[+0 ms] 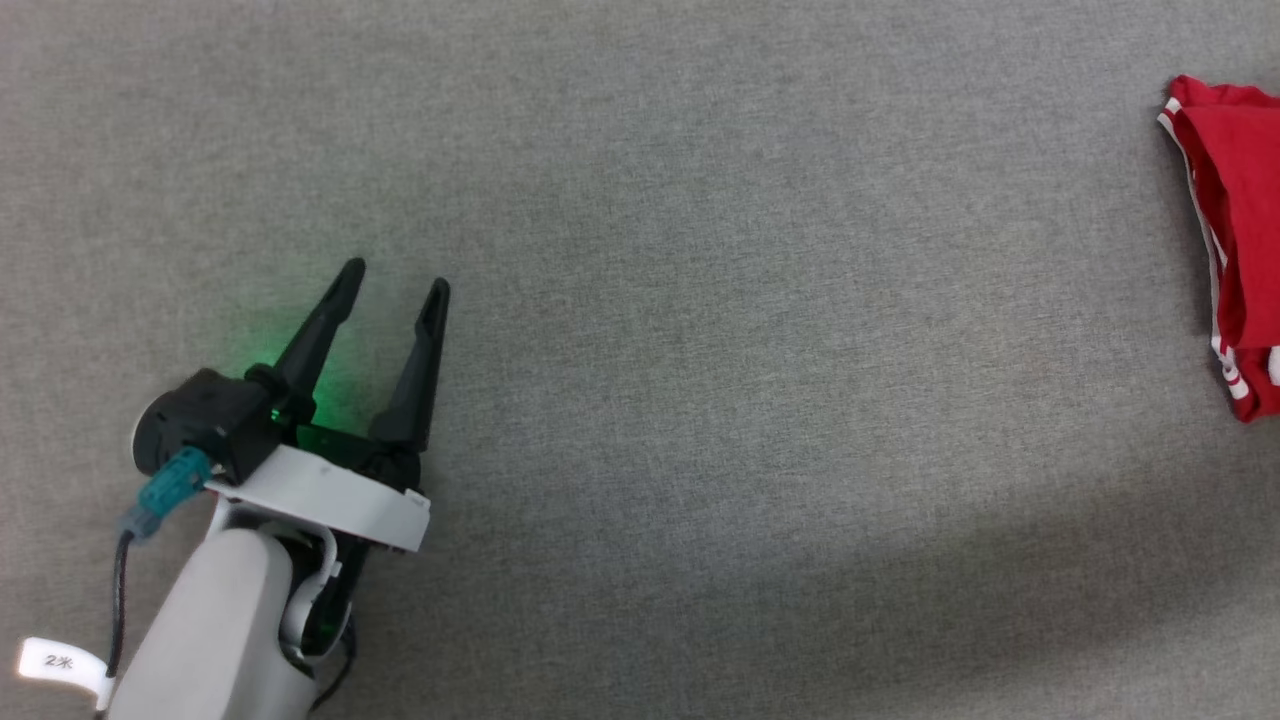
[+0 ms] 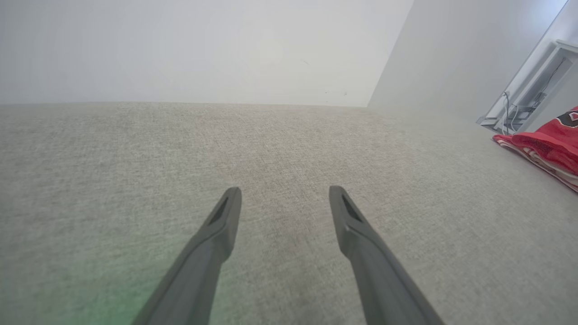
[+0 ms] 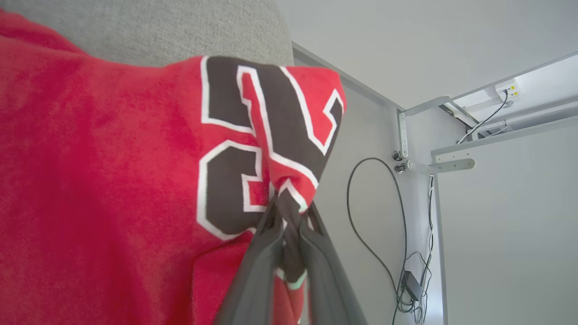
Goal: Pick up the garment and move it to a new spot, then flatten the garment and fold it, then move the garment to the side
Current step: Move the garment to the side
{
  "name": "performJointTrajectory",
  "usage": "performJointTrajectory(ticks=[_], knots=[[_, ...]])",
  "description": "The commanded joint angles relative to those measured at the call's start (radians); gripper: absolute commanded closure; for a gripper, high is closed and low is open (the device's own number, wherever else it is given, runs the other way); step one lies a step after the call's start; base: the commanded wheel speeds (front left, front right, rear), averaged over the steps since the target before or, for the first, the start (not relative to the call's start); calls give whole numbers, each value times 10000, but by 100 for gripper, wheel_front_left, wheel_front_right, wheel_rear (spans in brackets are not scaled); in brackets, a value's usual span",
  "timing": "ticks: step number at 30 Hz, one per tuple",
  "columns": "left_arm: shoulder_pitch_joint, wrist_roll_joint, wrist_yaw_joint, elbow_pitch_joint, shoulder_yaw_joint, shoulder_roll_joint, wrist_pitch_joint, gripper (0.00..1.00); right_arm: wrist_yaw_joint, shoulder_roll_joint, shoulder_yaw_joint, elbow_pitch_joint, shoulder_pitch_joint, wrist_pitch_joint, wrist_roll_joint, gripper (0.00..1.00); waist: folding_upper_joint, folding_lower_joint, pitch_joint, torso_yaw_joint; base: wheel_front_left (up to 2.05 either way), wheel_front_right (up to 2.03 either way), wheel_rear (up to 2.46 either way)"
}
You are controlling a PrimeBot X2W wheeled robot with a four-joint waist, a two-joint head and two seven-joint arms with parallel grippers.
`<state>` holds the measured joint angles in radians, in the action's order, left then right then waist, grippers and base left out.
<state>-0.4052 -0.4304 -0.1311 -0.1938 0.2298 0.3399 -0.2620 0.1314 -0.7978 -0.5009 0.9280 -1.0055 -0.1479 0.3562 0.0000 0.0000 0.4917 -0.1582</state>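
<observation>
right wrist view reveals the right pincer [image 3: 290, 208] pinching the garment [image 3: 90, 180].

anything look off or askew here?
Nothing damaged or spilled. The garment sits bunched, not flat, on the grey surface at the head view's right edge, its black print creased where the right gripper pinches a fold. The left gripper is open and empty.

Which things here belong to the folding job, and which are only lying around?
Job:
- garment, pinched by the shut right end effector
- left end effector, open, holding nothing
- grey surface, the work area

Not part of it:
- black cable
- white bracket
</observation>
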Motion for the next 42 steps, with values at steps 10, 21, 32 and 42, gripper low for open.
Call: performJointTrajectory(ticks=[10,21,32,42], knots=[[228,-118,16,-276,-207,19,-9,0,-15,664,-88,1034,-572,912,-122,0,0,0,-514,113,0,0,0],[753,-306,16,-566,-582,-239,-11,0,-15,1298,85,1469,-277,2088,334,0,0,0,-1616,348,0,0,0],[1797,-336,16,-645,-1371,-585,-11,0,-15,2135,309,1299,1054,3829,518,0,0,0,-3201,694,0,0,0],[3072,-787,14,-704,-1772,-672,-10,0,-15,2717,1590,-571,2999,4131,220,0,0,0,-4483,905,0,0,0]])
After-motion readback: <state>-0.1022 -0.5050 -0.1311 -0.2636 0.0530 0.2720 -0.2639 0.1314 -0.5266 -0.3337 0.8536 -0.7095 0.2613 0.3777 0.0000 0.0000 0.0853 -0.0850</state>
